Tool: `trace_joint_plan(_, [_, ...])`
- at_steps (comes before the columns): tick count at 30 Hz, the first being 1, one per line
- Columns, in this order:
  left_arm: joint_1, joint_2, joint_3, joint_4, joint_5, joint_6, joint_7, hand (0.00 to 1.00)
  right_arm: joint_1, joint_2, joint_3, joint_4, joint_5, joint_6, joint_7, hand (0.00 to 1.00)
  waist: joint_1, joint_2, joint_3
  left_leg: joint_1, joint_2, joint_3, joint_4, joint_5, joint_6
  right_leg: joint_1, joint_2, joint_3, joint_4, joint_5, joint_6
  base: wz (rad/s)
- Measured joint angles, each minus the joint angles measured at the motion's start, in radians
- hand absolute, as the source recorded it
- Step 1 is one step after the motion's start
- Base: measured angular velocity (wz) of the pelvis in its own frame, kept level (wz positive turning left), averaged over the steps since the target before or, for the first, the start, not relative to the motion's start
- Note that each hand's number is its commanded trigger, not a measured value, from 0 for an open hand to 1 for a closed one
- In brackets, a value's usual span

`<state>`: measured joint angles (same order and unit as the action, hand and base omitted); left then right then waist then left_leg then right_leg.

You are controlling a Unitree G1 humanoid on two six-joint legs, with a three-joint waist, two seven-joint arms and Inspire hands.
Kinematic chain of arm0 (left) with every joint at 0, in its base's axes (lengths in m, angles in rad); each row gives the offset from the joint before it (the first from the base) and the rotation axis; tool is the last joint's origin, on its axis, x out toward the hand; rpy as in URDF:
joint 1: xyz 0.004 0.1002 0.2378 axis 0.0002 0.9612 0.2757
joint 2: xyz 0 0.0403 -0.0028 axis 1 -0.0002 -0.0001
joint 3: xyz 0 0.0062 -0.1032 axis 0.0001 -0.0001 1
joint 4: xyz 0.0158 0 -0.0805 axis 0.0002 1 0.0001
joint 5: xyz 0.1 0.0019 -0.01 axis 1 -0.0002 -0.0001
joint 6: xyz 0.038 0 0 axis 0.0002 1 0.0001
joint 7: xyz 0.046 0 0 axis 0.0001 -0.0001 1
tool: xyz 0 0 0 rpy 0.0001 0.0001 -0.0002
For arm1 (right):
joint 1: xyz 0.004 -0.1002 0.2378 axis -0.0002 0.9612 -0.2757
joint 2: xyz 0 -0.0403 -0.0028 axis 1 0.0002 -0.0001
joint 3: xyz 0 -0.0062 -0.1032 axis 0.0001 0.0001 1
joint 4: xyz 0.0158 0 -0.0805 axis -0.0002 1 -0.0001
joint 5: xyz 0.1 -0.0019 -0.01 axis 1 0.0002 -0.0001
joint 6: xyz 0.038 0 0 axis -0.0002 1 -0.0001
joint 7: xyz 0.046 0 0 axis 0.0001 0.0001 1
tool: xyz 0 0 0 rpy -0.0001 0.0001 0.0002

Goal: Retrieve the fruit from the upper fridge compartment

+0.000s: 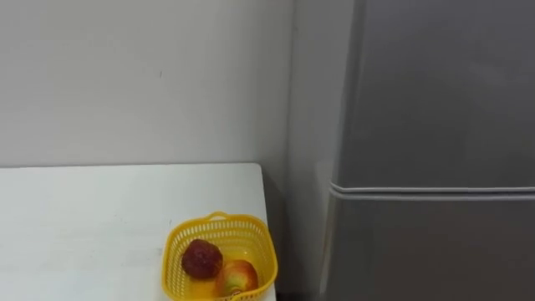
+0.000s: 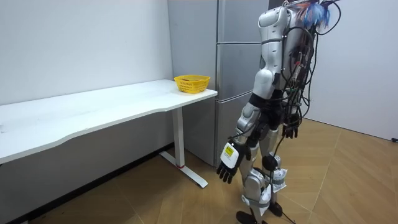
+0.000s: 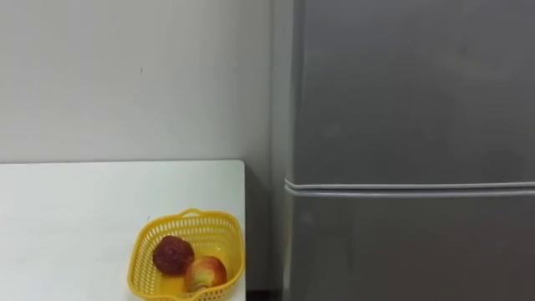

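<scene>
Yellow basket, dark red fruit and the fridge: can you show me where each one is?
yellow basket (image 1: 247, 227): left eye view, on its mesh back wall.
dark red fruit (image 1: 201, 258): left eye view, on the fruit's middle, inside the basket.
fridge (image 1: 443, 100): left eye view, on the upper door's front.

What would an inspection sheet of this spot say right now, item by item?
Surface: white table, left of the fridge.
Job's things: grey fridge, doors shut, nothing taken out yet.
Clutter: yellow basket at the table's corner by the fridge, holding a dark red fruit and an apple.
Hands: left hand hangs open, empty; right hand hangs at its side.
Cables: nothing seen beyond the robot's own.
Surroundings: pale wall, wooden floor.
</scene>
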<state>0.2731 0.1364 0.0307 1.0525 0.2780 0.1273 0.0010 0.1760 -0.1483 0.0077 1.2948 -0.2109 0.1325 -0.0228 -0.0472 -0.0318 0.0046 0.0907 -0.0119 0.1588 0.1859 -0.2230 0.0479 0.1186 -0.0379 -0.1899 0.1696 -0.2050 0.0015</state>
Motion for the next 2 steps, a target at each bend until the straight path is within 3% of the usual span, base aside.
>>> trace_joint_plan(2, [0.0, 0.003, -0.009, 0.0, 0.0, 0.005, -0.014, 0.0, -0.009, 0.0, 0.0, -0.007, -0.003, 0.001, 0.013, 0.0, 0.0, 0.0, 0.0005, 0.005, 0.0, -0.001, -0.004, -0.004, -0.001, 0.004, 0.0, 0.001, -0.001, -0.004, 0.0, 0.0])
